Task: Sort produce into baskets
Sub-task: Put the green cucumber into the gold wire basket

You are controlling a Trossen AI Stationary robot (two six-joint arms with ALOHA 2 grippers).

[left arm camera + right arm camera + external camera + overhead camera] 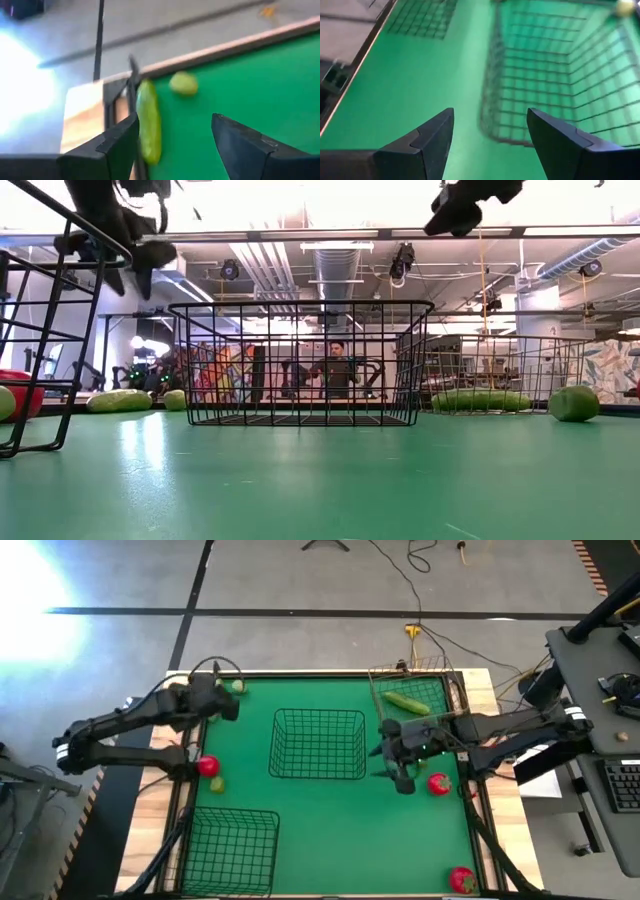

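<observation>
Overhead, a green counter [330,810] holds three wire baskets, the dark centre basket [319,744] serving as landmark. Far left of it, at the counter's rear corner, the left claw [172,142] hangs released, jaws wide, over a cucumber [149,122] lying along the counter's edge, its long axis running with that edge, a small pale fruit [183,83] beside its far end. Probably light, firm and smooth-skinned, it looks best pinched across its middle. Just right of the centre basket, the right claw [487,135] hovers released, holding nothing.
</observation>
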